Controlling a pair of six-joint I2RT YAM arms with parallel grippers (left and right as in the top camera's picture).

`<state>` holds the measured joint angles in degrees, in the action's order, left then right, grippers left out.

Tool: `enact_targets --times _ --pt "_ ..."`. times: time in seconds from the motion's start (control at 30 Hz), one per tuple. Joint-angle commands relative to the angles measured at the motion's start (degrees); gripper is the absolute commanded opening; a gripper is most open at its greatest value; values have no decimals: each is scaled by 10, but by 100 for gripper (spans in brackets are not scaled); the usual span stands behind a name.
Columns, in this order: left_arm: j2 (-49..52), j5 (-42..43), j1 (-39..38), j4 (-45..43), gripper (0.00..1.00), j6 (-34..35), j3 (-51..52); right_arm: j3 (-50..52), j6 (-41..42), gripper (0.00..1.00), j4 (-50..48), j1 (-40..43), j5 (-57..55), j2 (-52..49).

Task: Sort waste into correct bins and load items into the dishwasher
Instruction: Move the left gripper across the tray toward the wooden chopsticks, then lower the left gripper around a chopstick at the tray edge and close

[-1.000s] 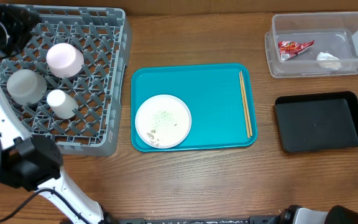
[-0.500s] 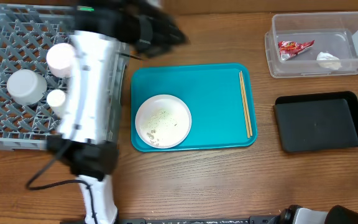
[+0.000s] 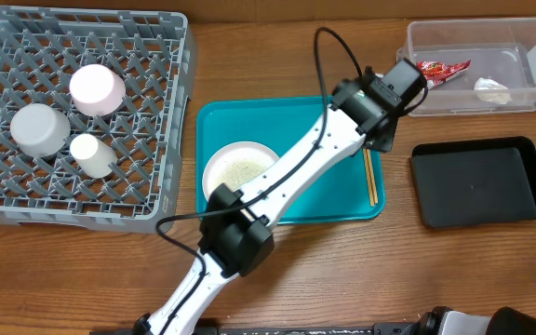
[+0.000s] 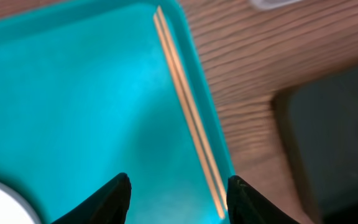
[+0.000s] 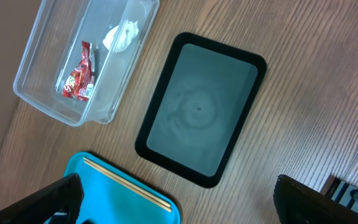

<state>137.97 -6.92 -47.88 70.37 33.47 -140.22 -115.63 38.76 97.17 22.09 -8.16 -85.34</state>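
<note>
As seen from overhead, found the left gripper (image 3: 381,130) over the right-hand part of the teal tray (image 3: 249,126), jaws spread and holding nothing. Confirmed in the left wrist view: both fingers apart above bare tray floor, with the chopsticks (image 4: 188,118) between them, nearer the right one, running along the tray's rim. Noted the chopsticks lying flat inside the tray, side by side, clear of the fingers. Recorded a white plate (image 3: 223,167) with food scraps at the tray's left, partly covered by the arm.

Logged the right gripper (image 5: 176,186) spread wide and empty, well above the tabletop (image 3: 342,270) and looking down on the black bin (image 5: 201,109). Found the clear bin (image 3: 473,104) at the far right corner — inside it a red wrapper (image 3: 441,71) and a crumpled white scrap (image 3: 491,90). Found the grey dish rack (image 3: 170,140) at far left — carrying a pink cup (image 3: 97,88), a large white cup (image 3: 37,128) and a small white cup (image 3: 91,155).
</note>
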Motion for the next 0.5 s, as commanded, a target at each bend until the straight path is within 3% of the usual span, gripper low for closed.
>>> enact_targets --times 0.0,0.07,0.17,0.2,0.3,0.37,0.47 --pt "35 -24 9 -14 52 27 -2 2 1 100 -2 2 -8 7" --pt "53 2 9 -28 51 27 -2 2 1 100 -2 2 -8 7" --pt "71 47 9 -55 38 32 -2 2 1 100 -2 2 -8 7" --pt "76 58 9 -59 38 45 -1 2 1 100 -2 2 -8 7" --pt "87 54 9 -63 21 113 -1 2 1 100 -2 2 -8 7" --pt "98 50 10 -59 21 166 -1 2 1 100 -2 2 -8 7" --pt "115 50 10 -60 29 227 -1 2 1 100 -2 2 -8 7"
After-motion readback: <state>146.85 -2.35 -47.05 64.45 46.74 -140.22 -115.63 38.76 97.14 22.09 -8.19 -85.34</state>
